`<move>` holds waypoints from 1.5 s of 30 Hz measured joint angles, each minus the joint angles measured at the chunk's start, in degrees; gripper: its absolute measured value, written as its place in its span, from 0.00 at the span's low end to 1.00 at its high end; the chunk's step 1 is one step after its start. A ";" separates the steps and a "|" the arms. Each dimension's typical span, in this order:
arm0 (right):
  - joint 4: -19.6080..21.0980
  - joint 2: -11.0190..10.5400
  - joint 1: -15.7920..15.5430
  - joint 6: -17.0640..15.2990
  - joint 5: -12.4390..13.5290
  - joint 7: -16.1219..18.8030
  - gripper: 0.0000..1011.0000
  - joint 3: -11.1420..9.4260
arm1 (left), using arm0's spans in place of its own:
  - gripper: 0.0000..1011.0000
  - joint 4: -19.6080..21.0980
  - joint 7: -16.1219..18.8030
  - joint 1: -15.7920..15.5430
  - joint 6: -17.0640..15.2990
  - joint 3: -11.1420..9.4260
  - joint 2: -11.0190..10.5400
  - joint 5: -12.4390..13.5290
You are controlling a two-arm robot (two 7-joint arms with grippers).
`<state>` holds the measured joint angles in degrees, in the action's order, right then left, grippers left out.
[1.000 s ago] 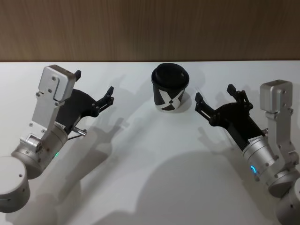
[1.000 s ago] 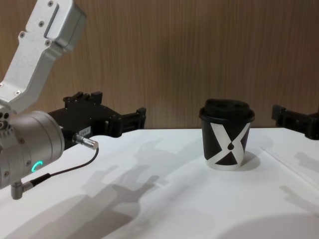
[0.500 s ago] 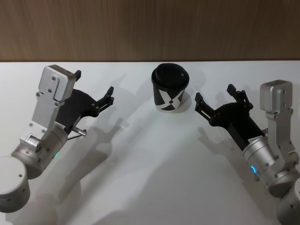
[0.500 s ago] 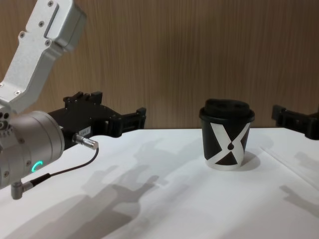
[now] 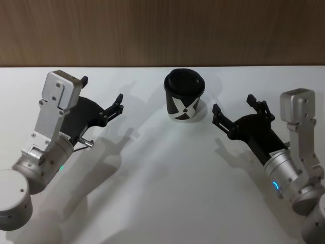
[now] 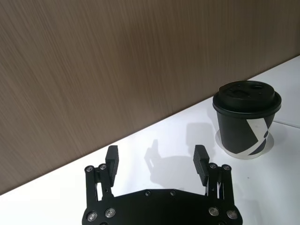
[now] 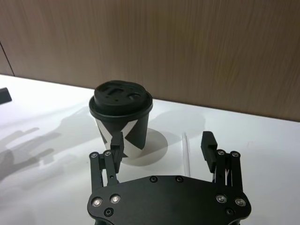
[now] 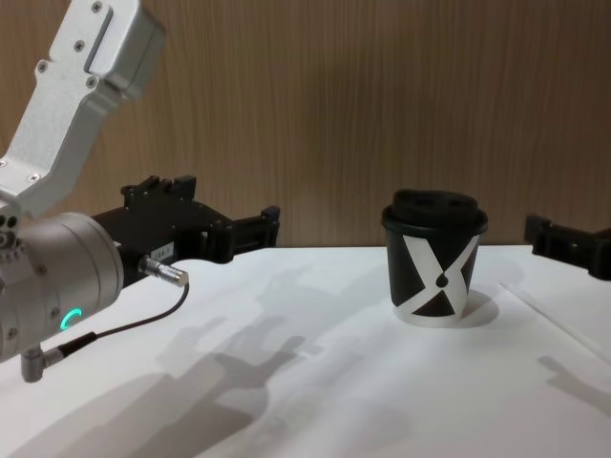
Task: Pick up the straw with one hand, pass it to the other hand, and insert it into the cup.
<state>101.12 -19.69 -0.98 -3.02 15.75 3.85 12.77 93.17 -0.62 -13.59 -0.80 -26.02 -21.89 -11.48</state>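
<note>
The right gripper (image 5: 232, 104) hung wide open just right of the cup (image 5: 184, 96), lined up, I judged, to take the straw (image 7: 186, 152). The left gripper (image 5: 102, 89) waited wide open left of the cup (likely for the hand-over). The straw lay flat on the counter (image 5: 162, 178) just right of the cup, white on white and faint, its near end hidden behind the right gripper.

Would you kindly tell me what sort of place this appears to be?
Probably a robot test bench in a lab or demo room: a white table against a wood-panelled wall, with the left gripper and right gripper open either side of a lone cup, a straw lying beside it.
</note>
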 joint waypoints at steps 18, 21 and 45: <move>-1.49 -1.25 -0.20 -2.77 -1.90 0.33 0.99 -0.60 | 0.99 0.00 0.00 0.00 0.00 0.00 0.00 0.00; -1.77 -1.36 -0.21 -2.92 -2.07 0.58 0.99 -0.77 | 0.99 0.00 0.00 0.00 0.00 0.00 0.00 0.00; -4.77 -2.37 -0.74 -3.07 -2.26 4.35 0.99 -1.50 | 0.99 0.00 0.00 0.00 0.00 0.00 0.00 0.00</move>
<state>96.35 -22.06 -1.72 -6.10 13.49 8.20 11.27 93.18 -0.62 -13.59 -0.80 -26.02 -21.89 -11.48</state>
